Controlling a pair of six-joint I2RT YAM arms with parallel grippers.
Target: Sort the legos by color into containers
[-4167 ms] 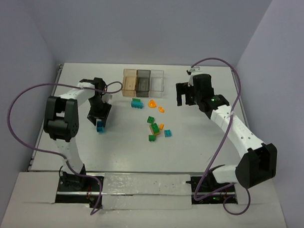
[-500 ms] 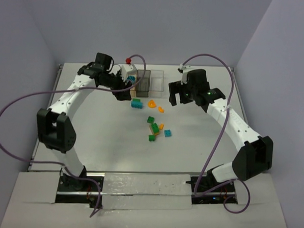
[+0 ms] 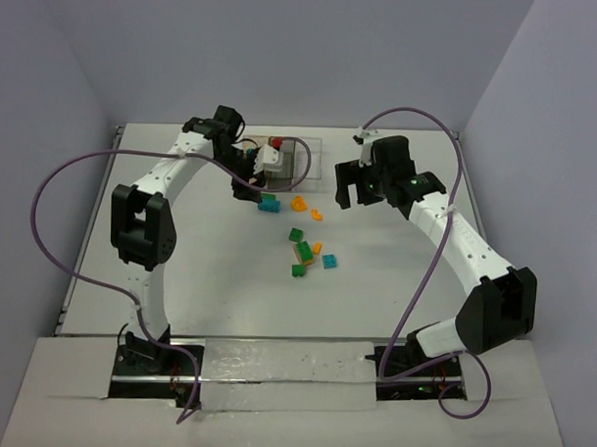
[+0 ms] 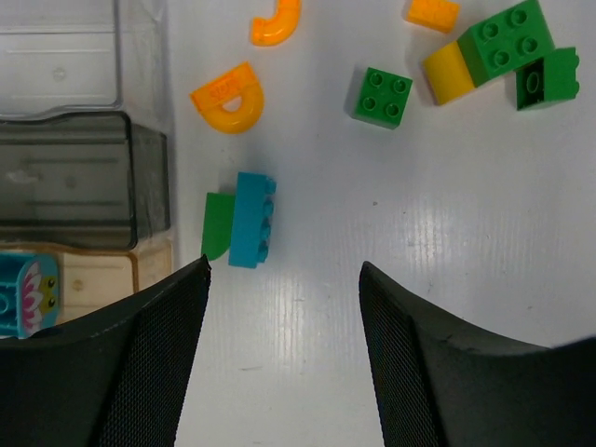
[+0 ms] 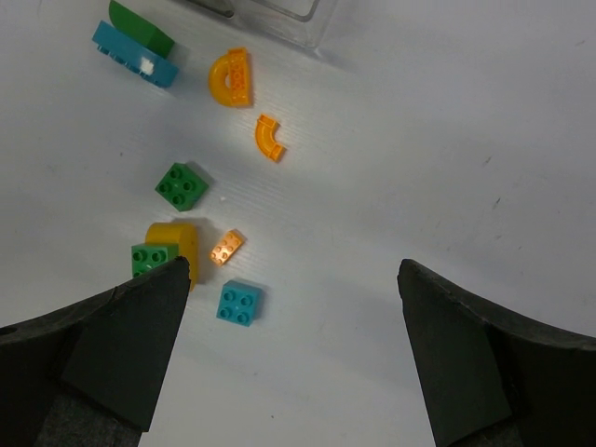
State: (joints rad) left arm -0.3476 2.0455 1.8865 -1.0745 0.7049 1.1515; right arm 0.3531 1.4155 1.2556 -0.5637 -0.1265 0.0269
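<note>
open table (image 3: 375,275) right of scattered legos (image 3: 296,235)

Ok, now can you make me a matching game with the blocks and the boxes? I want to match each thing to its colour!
Things:
1. half-round arch piece
2. square brick nearest that arch
3. long brick
4. middle box

Colours:
a. teal
b. smoky grey
c. orange
d. green

Pairs: 1-c, 2-d, 3-a, 4-b.
</note>
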